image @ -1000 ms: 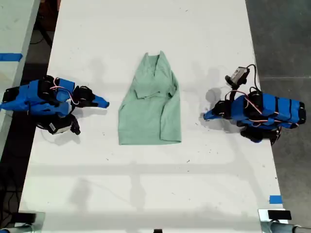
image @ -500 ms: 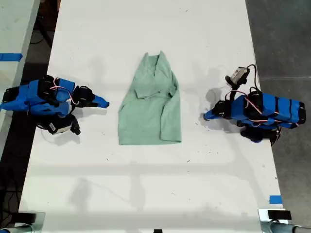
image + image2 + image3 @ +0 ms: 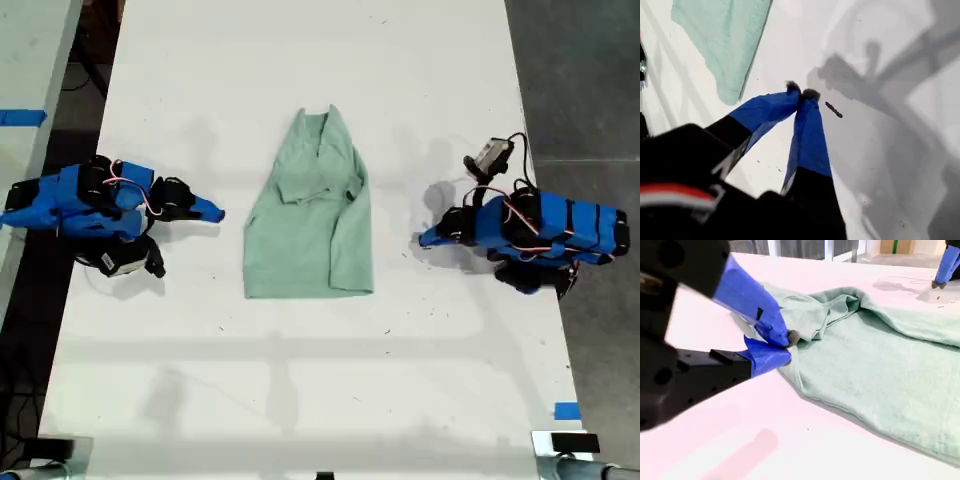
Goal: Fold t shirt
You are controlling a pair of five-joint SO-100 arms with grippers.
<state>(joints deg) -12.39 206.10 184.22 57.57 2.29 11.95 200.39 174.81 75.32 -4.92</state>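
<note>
Sage-green cloth lies flat near the middle of the white table (image 3: 300, 390): the t shirt (image 3: 310, 225) rests with its narrow neck end toward the table edge at the exterior view's top and its wider hem toward the edge at that view's bottom. Its sides are turned in over the body, leaving soft ridges and a crumpled fold around the upper half, while the hem runs fairly straight. We have both blue arms low on the table, one on each side of the shirt and neither touching it. Our first gripper (image 3: 425, 238) sits near the table's long edge on the exterior view's right, pointing at the shirt's side with bare tabletop between; the first wrist view shows our first gripper (image 3: 801, 93) clenched, its two dark tips pressed together over nothing, a corner of the t shirt (image 3: 725, 40) beyond it and a small dark mark (image 3: 834, 109) on the table just beside the tips. Our second gripper (image 3: 215, 213) lies toward the opposite long edge, on the exterior view's left, and is closer to the cloth. In the second wrist view our second gripper (image 3: 788, 342) is likewise closed tip to tip and empty, with the folded t shirt (image 3: 880, 365) spreading past it and our first gripper (image 3: 944, 265) small at the far side. One blue tape strip (image 3: 566, 410) marks the table's corner at the exterior view's lower right.
</note>
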